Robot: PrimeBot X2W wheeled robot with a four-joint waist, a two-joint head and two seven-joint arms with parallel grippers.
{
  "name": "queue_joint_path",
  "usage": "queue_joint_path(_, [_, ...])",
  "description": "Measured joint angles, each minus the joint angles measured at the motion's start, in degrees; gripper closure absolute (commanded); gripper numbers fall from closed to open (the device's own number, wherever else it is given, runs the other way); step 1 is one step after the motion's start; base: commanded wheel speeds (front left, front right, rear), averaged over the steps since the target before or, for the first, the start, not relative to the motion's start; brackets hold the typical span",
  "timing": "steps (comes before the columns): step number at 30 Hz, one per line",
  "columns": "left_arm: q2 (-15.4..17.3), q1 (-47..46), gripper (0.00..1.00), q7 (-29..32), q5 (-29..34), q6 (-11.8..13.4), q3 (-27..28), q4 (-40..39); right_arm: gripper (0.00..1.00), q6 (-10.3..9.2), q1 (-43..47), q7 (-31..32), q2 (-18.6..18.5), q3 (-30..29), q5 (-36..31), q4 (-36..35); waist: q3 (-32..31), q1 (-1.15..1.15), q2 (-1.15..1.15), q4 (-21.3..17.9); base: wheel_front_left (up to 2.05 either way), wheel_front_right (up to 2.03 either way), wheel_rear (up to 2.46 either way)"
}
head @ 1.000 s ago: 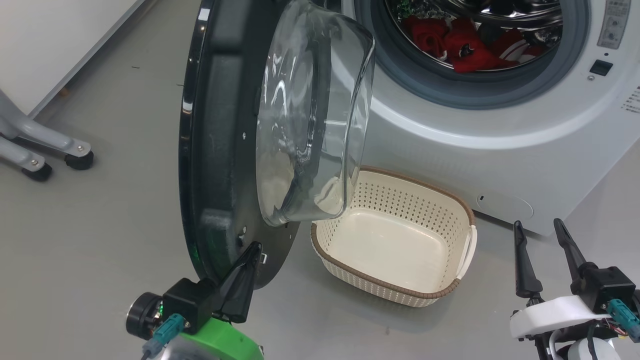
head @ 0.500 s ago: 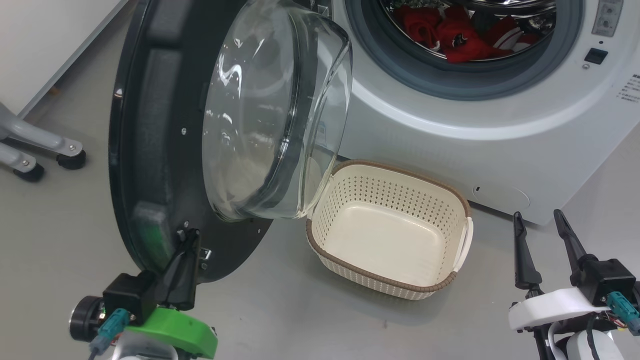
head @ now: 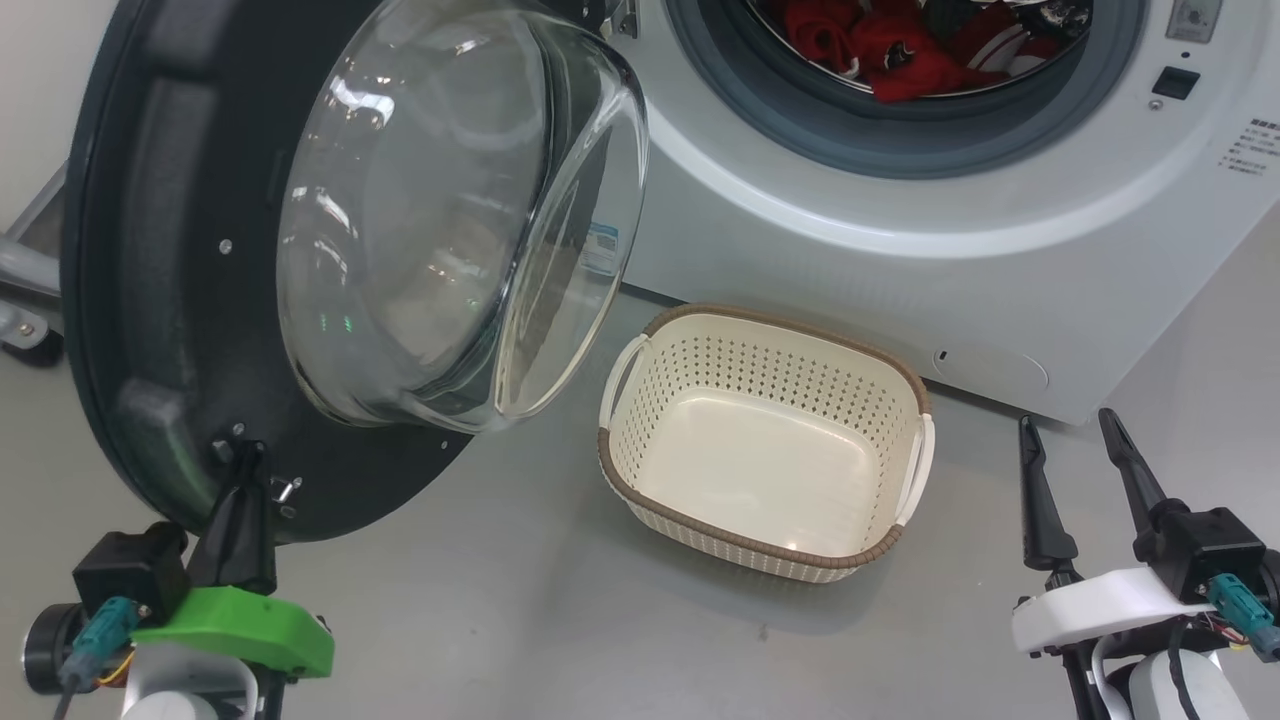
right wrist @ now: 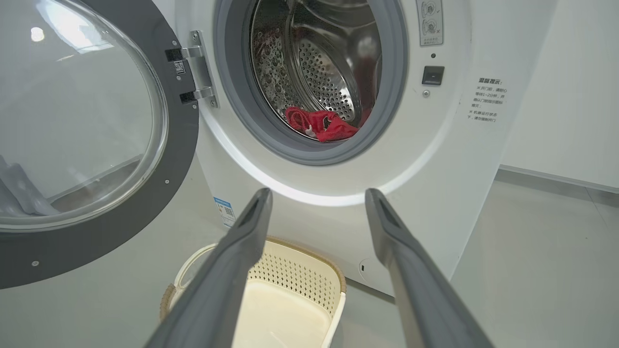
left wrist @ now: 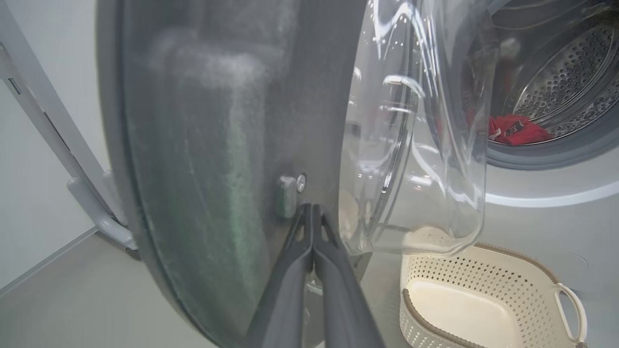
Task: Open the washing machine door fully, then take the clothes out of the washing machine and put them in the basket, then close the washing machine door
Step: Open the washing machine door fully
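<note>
**Operator:** Where were my grippers?

**Spotter:** You had two in play. Your left gripper (head: 243,455) had its two fingers pressed together. The tips touched the lower inner face of the washing machine door (head: 130,300), just beside one small metal catch (head: 285,490). Your right gripper (head: 1065,416) sat at the lower right with its two fingers spread apart, gripping nothing, well apart from the machine and near the basket's right end.

**Operator:** And the door?

**Spotter:** You had one door, standing wide open to the left of the washing machine (head: 900,260). It hung on one hinge (right wrist: 200,72), with its single glass bowl (head: 440,220) bulging out toward the basket.

**Operator:** How many clothes?

**Spotter:** You were looking at one red heap, the clothes (head: 900,50), lying at the bottom of the steel drum (right wrist: 329,72). I could not tell you how many garments made it up.

**Operator:** The basket?

**Spotter:** You had one basket (head: 740,375), upright on the floor (head: 500,600) just in front of the machine, below the drum opening. It had two handles, one at each end, and it lay between your two grippers.
</note>
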Motion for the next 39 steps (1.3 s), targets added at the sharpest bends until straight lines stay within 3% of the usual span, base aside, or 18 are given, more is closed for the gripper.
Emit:
queue_joint_path(28, [1.71,-7.99,1.0,-3.21,-3.2,0.1,11.24,13.74,0.0,0.51,-0.28,-0.01,-0.03,-0.12,-0.42,0.7,0.56,0.0,0.0,-1.52,0.0,0.0,0.0])
queue_joint_path(39, [1.47,-9.16,1.0,-4.57,-3.27,0.1,11.11,16.05,0.0,0.52,-0.88,-0.01,-0.04,-0.04,-0.42,0.88,0.67,0.0,0.0,-1.94,0.0,0.0,0.0])
